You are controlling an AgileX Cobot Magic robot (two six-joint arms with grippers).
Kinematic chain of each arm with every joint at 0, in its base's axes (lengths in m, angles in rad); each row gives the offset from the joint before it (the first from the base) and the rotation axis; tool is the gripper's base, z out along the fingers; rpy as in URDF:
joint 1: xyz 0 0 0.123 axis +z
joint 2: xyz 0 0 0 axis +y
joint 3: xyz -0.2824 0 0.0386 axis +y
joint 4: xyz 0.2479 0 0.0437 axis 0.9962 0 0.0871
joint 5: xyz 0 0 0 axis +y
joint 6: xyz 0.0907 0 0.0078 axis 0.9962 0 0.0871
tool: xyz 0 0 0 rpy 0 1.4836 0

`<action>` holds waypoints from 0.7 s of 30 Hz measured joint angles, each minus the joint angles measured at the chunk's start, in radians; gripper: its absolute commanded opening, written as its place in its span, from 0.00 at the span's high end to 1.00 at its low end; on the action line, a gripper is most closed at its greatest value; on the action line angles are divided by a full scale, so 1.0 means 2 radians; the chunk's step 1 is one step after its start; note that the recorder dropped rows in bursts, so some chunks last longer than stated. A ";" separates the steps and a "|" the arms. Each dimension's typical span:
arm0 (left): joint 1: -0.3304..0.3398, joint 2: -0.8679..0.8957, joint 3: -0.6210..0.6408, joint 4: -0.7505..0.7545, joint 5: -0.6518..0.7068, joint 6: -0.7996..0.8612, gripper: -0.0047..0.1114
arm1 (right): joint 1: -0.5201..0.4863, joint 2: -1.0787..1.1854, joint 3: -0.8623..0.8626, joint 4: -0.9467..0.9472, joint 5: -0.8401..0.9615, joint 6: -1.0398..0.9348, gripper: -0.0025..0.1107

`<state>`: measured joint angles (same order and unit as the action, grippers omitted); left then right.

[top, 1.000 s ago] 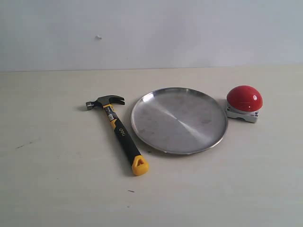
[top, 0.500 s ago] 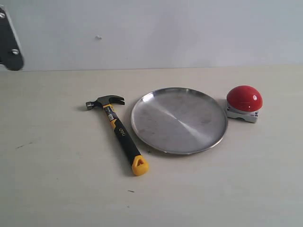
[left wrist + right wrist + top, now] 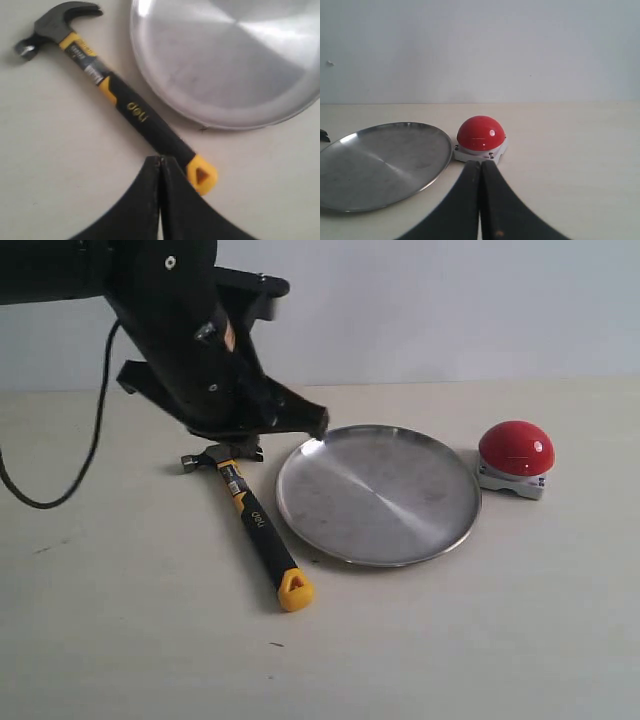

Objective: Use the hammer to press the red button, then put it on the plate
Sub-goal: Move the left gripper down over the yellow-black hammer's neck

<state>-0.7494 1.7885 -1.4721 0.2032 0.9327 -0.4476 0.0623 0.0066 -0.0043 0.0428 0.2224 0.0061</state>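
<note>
The hammer (image 3: 256, 527) lies flat on the table left of the plate (image 3: 378, 495), head away from me and yellow end nearer. My left arm (image 3: 200, 350) hangs over the hammer's head and hides part of it. In the left wrist view the left gripper (image 3: 160, 159) is shut and empty, its tips above the handle (image 3: 125, 102) near the yellow end, with the plate (image 3: 225, 60) beside it. The red button (image 3: 516, 448) sits on its grey base right of the plate. My right gripper (image 3: 480, 162) is shut and empty, well back from the button (image 3: 481, 132).
A pale wall (image 3: 450, 300) closes the back of the light table. A black cable (image 3: 60, 490) loops down from the left arm over the table's left side. The plate's rim (image 3: 440, 165) lies close to the button's base.
The left arm has swung in from the upper left and now hangs above the hammer's head. Hammer, plate and button have not moved.
</note>
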 measured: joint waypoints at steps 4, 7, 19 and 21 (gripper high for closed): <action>0.000 0.003 -0.003 -0.022 -0.020 -0.003 0.96 | 0.000 0.000 0.000 0.000 0.000 0.000 0.98; 0.000 0.003 -0.003 -0.024 -0.021 -0.003 0.96 | 0.000 0.000 0.000 0.000 0.000 0.000 0.98; 0.000 0.003 -0.003 -0.023 -0.043 -0.002 0.96 | 0.000 0.000 0.000 0.000 0.000 0.000 0.98; 0.000 0.003 -0.003 -0.022 -0.063 -0.018 0.96 | 0.000 0.000 0.000 0.000 0.000 0.000 0.98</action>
<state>-0.7494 1.7954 -1.4784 0.1589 0.8074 -0.4833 0.0623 0.0066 -0.0043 0.0428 0.2224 0.0061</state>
